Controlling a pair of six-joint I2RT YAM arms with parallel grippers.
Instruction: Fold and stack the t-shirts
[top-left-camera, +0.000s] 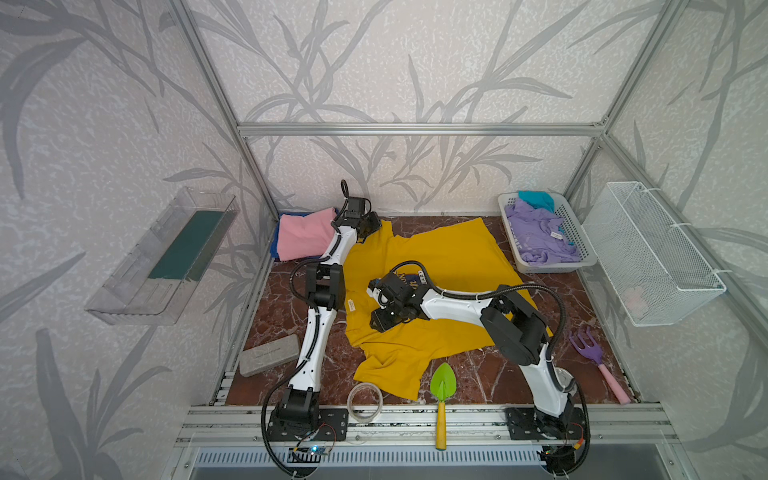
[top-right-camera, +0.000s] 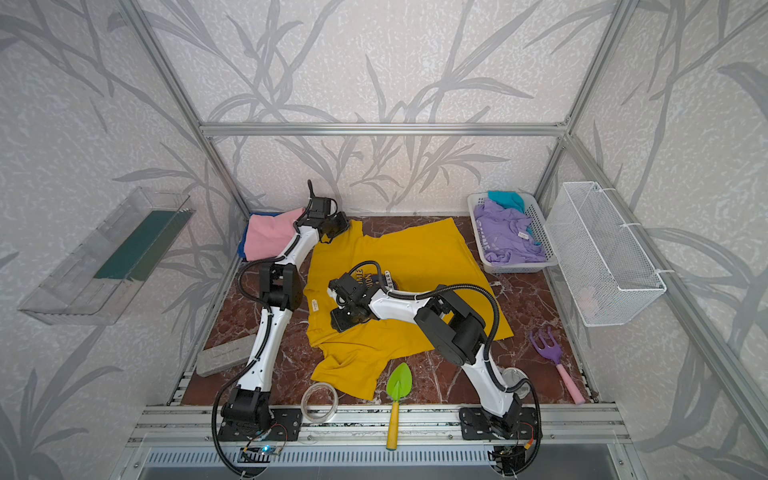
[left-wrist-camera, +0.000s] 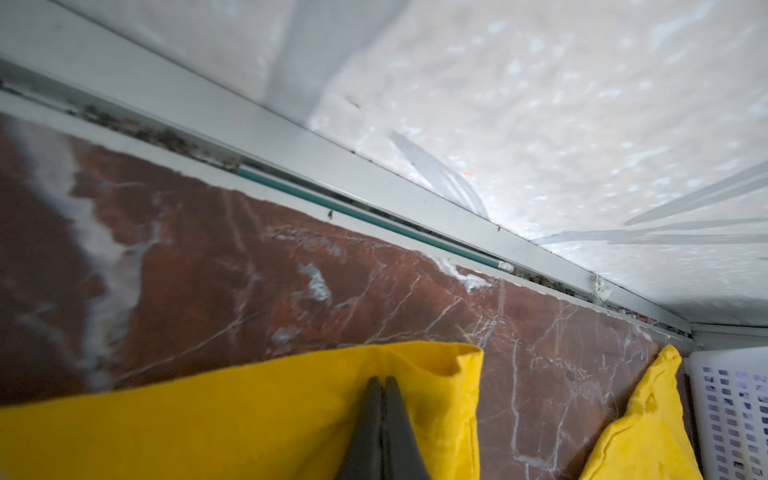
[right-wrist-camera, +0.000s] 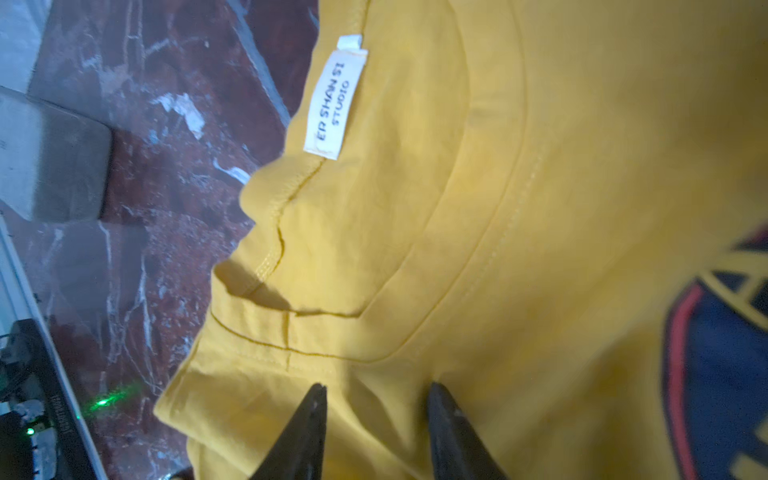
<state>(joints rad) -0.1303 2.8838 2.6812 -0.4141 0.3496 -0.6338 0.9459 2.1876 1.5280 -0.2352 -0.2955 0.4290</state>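
Two arms tend the mustard t-shirt (top-left-camera: 449, 249) spread on the desk (top-left-camera: 590, 332): left gripper (left-wrist-camera: 381, 380) clenched on its far sleeve (left-wrist-camera: 440, 370), likely to flatten it, right gripper (right-wrist-camera: 376, 390) released above the collar (right-wrist-camera: 490, 208).

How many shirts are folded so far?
Two look done: the pink t-shirt folded on the blue t-shirt. In hand: the yellow t-shirt, spread out, left end effector pinching a sleeve, right end effector open above its collar. Left: lavender t-shirt and teal t-shirt, crumpled in the basket.

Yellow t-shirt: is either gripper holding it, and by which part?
The left gripper, jaws shut, pinches the yellow t-shirt at a sleeve hem. The right gripper hangs open by the collar, holding nothing.
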